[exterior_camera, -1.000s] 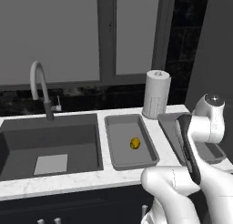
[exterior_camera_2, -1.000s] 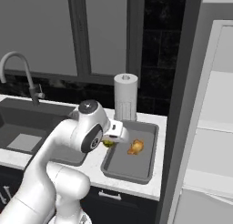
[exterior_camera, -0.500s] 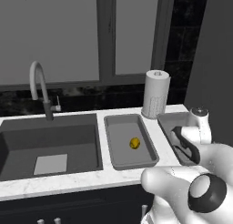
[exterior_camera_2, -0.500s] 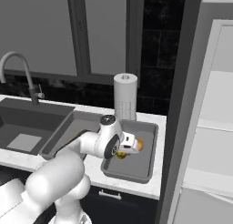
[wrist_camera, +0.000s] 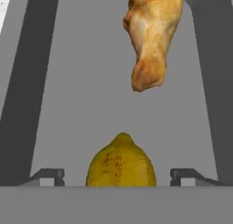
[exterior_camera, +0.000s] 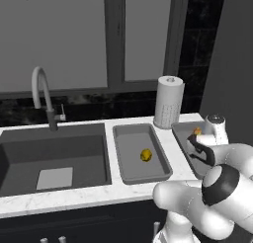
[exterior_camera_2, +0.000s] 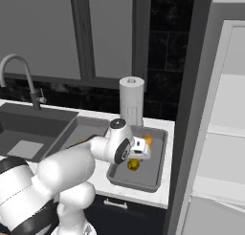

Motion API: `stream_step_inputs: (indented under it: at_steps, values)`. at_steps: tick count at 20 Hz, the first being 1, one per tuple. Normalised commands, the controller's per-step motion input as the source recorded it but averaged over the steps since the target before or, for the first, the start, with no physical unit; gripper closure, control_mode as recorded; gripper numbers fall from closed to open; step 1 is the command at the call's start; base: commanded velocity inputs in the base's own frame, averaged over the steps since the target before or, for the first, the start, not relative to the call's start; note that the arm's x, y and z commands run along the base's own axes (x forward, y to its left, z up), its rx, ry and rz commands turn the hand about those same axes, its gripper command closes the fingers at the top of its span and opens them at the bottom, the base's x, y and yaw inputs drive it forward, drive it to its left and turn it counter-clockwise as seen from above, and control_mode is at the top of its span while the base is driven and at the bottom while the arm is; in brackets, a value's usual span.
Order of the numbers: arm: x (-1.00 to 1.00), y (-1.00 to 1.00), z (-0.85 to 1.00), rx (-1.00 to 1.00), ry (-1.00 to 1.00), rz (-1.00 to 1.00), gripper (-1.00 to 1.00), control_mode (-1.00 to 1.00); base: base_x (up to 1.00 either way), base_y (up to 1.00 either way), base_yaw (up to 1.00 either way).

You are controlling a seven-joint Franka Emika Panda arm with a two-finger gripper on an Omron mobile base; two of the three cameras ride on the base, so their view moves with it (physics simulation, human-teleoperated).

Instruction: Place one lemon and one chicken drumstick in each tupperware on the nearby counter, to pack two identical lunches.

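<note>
Two grey tupperware trays lie on the white counter (exterior_camera: 74,195). The left tupperware (exterior_camera: 129,170) holds one lemon (exterior_camera: 146,154). My arm partly covers the right tupperware (exterior_camera_2: 152,180) (exterior_camera: 182,132), which holds a chicken drumstick (exterior_camera_2: 148,140) (wrist_camera: 152,32) and a second lemon (exterior_camera_2: 133,165) (wrist_camera: 121,161). My gripper (wrist_camera: 117,176) (exterior_camera_2: 138,156) hangs low over this tray, open. The lemon sits between the two fingertips (wrist_camera: 48,175) with a gap on each side. The drumstick lies on the tray floor (wrist_camera: 82,82) just beyond it.
A dark sink (exterior_camera: 54,158) with a curved faucet (exterior_camera: 42,96) takes up the counter's left. A paper towel roll (exterior_camera: 169,102) (exterior_camera_2: 131,100) stands upright behind the trays. A tall white fridge (exterior_camera_2: 220,133) flanks the counter's right end.
My arm has swung down over the right tray and the jaws have opened wide, letting go of the lemon next to the drumstick.
</note>
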Motion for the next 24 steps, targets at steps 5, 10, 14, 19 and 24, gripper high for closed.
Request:
stream_step_inputs:
  at_steps: [5, 10, 14, 19, 24]
  values:
    - [-0.16, 0.00, 1.00, 0.15, 0.09, -0.05, -1.00, -1.00, 0.00, 0.00, 0.00]
    - [-0.67, 0.13, 0.66, 0.04, 0.15, 0.00, -1.00, -1.00, 0.00, 0.00, 0.00]
    - [-0.72, 0.28, 0.04, -0.01, 0.07, 0.02, -1.00, 1.00, -0.25, 0.08, 0.03]
    - [0.00, 0.00, 0.00, 0.00, 0.00, 0.00, -1.00, 1.00, -1.00, 0.44, 0.22]
    - [0.00, 0.00, 0.00, 0.00, 0.00, 0.00, -1.00, 1.00, -1.00, -0.24, 0.20]
